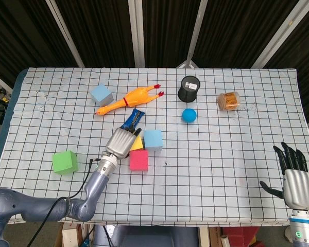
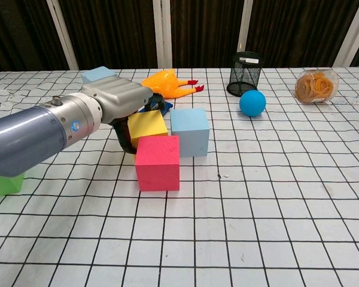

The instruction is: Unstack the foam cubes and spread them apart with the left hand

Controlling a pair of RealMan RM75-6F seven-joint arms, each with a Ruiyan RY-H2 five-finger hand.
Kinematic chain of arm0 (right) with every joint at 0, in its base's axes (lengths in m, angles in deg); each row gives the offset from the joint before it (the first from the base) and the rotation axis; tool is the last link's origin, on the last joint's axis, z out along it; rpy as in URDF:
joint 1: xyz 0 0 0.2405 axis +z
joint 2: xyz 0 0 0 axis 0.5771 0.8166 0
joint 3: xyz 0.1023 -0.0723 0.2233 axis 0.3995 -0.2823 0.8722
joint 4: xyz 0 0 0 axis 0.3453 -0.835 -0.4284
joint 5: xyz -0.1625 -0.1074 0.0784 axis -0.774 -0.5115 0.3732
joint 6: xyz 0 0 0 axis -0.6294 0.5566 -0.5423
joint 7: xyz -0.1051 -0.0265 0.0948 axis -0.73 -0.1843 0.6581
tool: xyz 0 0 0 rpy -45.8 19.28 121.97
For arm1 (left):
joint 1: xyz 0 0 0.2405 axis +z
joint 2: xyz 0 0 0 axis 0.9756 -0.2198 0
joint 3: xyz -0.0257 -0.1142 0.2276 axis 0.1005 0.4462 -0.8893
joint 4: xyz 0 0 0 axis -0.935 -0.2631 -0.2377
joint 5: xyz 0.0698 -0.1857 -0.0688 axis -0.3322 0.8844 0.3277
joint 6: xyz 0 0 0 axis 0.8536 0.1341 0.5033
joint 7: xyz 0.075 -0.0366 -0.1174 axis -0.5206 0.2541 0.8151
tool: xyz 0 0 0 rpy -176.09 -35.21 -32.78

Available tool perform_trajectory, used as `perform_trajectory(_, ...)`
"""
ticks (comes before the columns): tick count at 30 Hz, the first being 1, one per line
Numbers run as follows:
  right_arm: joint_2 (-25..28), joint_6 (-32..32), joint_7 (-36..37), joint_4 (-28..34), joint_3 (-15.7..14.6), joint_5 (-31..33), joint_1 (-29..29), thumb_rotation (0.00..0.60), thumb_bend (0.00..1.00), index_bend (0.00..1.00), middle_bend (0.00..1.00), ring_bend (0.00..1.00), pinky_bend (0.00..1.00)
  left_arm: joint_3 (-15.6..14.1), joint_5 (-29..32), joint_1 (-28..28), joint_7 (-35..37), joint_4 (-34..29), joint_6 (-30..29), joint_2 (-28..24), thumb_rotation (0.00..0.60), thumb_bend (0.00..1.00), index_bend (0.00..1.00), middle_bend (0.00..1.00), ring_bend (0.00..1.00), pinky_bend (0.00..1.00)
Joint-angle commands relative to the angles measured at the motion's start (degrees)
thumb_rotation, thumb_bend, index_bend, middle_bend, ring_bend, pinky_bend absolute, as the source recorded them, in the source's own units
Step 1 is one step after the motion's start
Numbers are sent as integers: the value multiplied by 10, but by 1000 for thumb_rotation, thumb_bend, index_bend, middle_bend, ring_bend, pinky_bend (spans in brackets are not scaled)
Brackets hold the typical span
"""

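My left hand (image 1: 122,142) (image 2: 116,103) lies over the yellow foam cube (image 1: 138,144) (image 2: 147,125) and grips it, fingers behind its far side and thumb at its left side. The cube is tilted and turned. It touches the pink cube (image 1: 138,160) (image 2: 158,162) in front and stands next to the light blue cube (image 1: 153,139) (image 2: 189,131). A green cube (image 1: 64,161) (image 2: 0,185) sits apart at the left. Another light blue cube (image 1: 101,94) (image 2: 99,75) stands at the back left. My right hand (image 1: 297,177) hangs open off the table's front right corner.
An orange rubber chicken (image 1: 129,100) (image 2: 167,82) and a blue packet (image 1: 134,118) lie just behind the cubes. Further right are a blue ball (image 1: 189,115) (image 2: 252,103), a black mesh cup (image 1: 189,89) (image 2: 246,73) and a jar (image 1: 228,101) (image 2: 316,85).
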Motion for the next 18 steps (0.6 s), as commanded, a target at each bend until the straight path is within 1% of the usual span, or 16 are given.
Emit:
perform_trajectory(1, 0, 0, 0, 0, 0, 0, 0, 600, 39, 113, 0, 64, 0, 0, -1, 4, -8, -6, -7, -2, 600, 338, 249, 404, 516, 621)
perform_trajectory(4, 0, -1, 1, 0, 0, -1, 1, 600, 40, 113, 0, 64, 0, 2, -3, 8, -7, -15, -8, -7, 600, 373, 257, 418, 523, 630)
perform_trajectory(10, -1, -1, 1, -1, -1, -2, 1, 600, 40, 113, 0, 64, 0, 10, -12, 17, 25, -45, 3, -23, 600, 375, 266, 407, 523, 630)
perform_trajectory(14, -1, -4, -1, 0, 0, 2, 2, 600, 40, 114, 0, 64, 0, 11, -29, 25, 98, -84, 62, -47, 600, 375, 274, 408, 523, 630)
perform_trajectory(18, -1, -4, -2, 0, 1, 3, 2, 600, 39, 113, 0, 64, 0, 5, -33, 24, 119, -107, 92, -63, 600, 375, 274, 408, 523, 630)
